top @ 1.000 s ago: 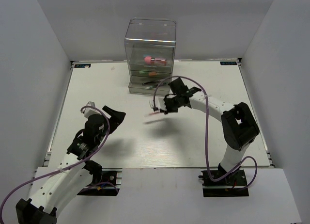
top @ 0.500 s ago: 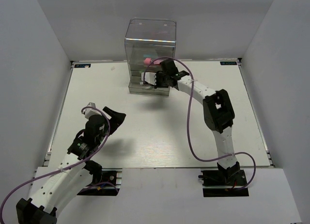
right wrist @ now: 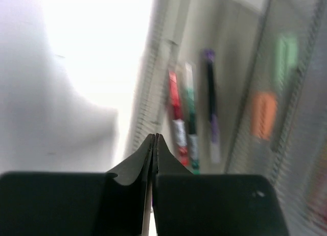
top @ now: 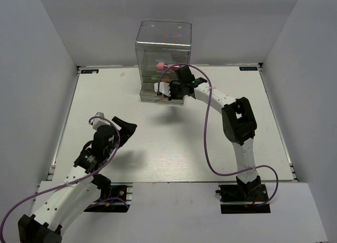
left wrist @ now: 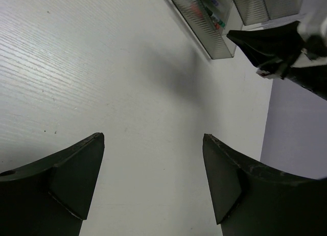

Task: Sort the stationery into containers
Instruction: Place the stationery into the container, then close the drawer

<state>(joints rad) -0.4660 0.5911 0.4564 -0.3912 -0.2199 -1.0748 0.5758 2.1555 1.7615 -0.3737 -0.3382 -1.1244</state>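
Note:
The clear cabinet stands at the table's far edge. A pink block shows inside its upper part. My right gripper is shut with nothing between its fingers, and it sits right at the front of the lower drawers. In the right wrist view, the shut tips point at a drawer. Behind its clear front lie a red pen, a green pen and a dark pen. An orange marker and a green marker lie in the drawer above. My left gripper hangs open over bare table.
The white table is walled by grey panels on three sides. The left wrist view looks past my left gripper to the cabinet's base and the right gripper beside it.
The right arm swung from mid-table, where a reddish thing hung at its fingers, to the cabinet's drawer front. Its jaws have closed. The left arm stayed still.

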